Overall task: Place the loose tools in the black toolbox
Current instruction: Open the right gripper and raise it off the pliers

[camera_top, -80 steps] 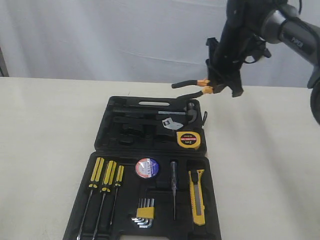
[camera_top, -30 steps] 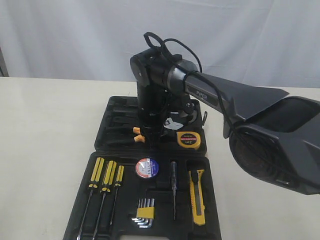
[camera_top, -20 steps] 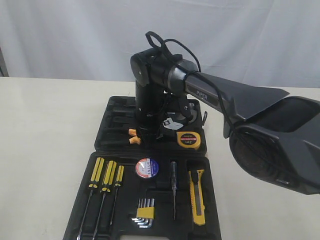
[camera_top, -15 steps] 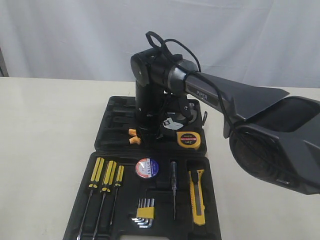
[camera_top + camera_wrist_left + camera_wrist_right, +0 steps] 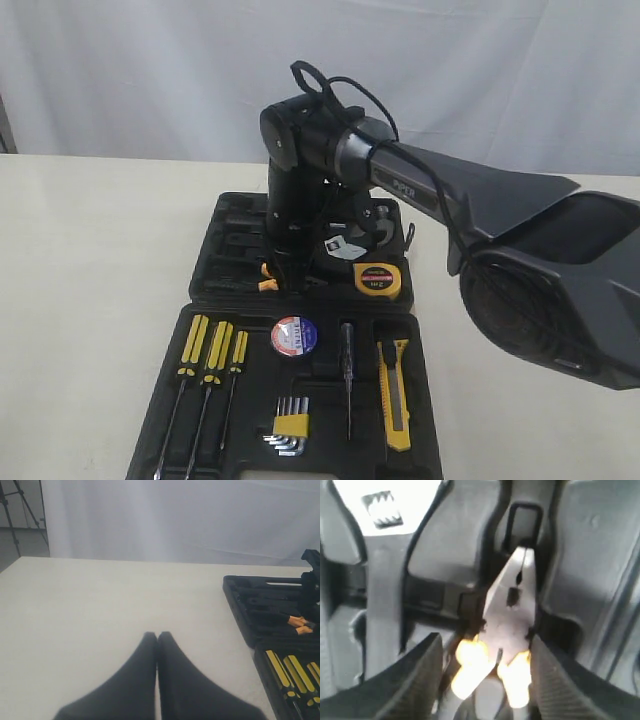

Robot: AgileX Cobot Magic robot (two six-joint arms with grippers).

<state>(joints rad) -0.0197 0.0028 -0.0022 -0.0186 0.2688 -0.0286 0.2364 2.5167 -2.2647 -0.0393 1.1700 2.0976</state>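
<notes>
Releasing looks done: the right gripper (image 5: pixel 485 652) stands parted and empty, orange-handled pliers (image 5: pixel 512 595) lying between its jaws in the black toolbox (image 5: pixel 203 268); tape roll (image 5: pixel 294 335), utility knife (image 5: pixel 394 392), tape measure (image 5: pixel 377 279) seated nearby.

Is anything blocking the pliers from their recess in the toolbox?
Nothing visible. The orange-handled pliers already lie in a recess of the black toolbox, with the right gripper fingers flanking the handles.

On the worktop (image 5: pixel 90 300), pliers (image 5: pixel 267 283) lay in the toolbox's (image 5: pixel 212 255) rear half, left of the tape measure (image 5: pixel 378 279); tape roll (image 5: pixel 294 336) and utility knife (image 5: pixel 394 392) in front.
</notes>
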